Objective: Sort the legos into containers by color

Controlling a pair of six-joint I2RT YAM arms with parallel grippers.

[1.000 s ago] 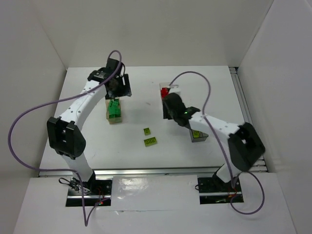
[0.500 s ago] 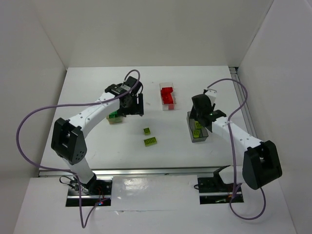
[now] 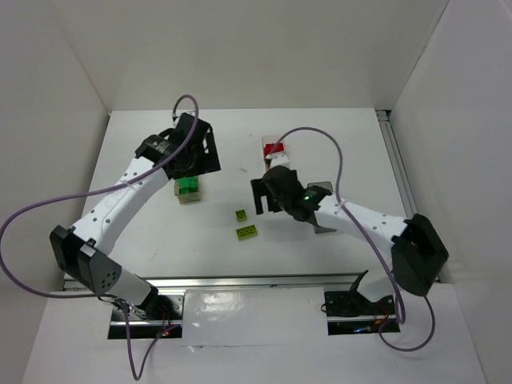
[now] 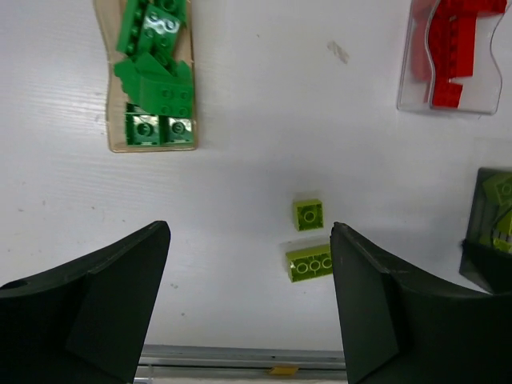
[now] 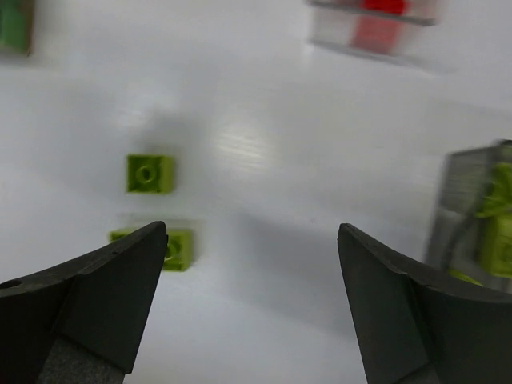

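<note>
Lime legos (image 5: 500,236) lie in grey box (image 5: 456,196), unseen overhead.

I work in what looks like a robotics lab test cell, not a home or a shop. My white table (image 3: 240,152) is boxed in by plain white panels: a back wall (image 3: 256,48), a left wall (image 3: 40,120) and a right wall (image 3: 464,120). An aluminium rail (image 3: 256,282) runs along the near edge. There my left base (image 3: 136,308) and right base (image 3: 352,304) sit bolted on metal plates, and purple cables (image 3: 130,352) loop loose from both arms.
</note>
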